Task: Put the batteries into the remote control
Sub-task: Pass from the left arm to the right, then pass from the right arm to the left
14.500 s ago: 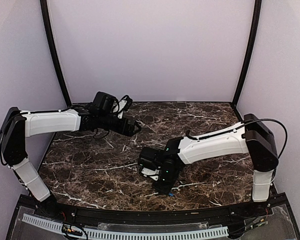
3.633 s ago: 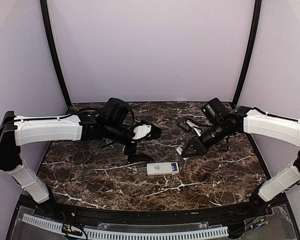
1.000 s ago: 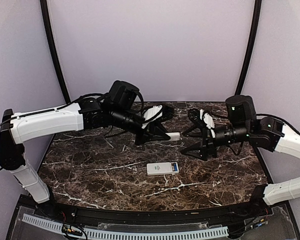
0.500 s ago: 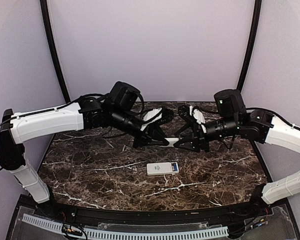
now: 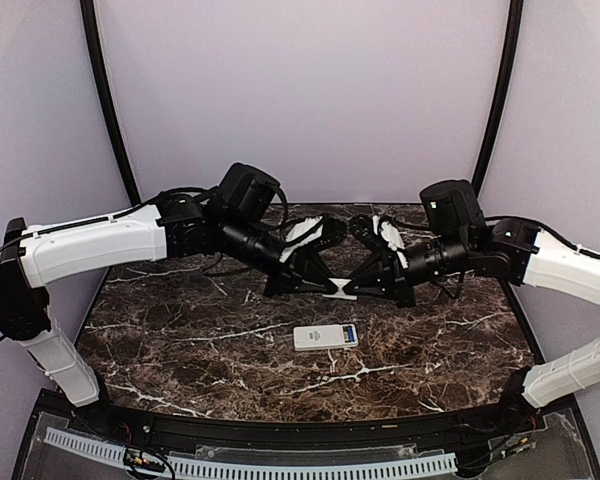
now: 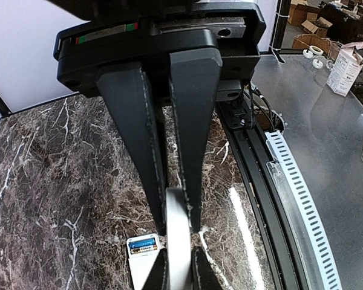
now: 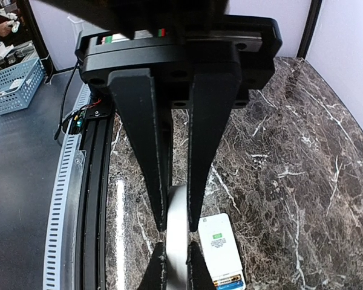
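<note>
My left gripper (image 5: 323, 284) and right gripper (image 5: 364, 288) both pinch the cover (image 5: 341, 288), jaws narrow, seemingly a handover over the remote (image 5: 325, 337).

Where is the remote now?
The remote lies flat on the table in the top view, just in front of where the left end effector and right end effector meet.

Robot lab: walled test booth (image 5: 300, 100), boxes (image 6: 305, 42) & basket (image 7: 12, 84) nearby.
</note>
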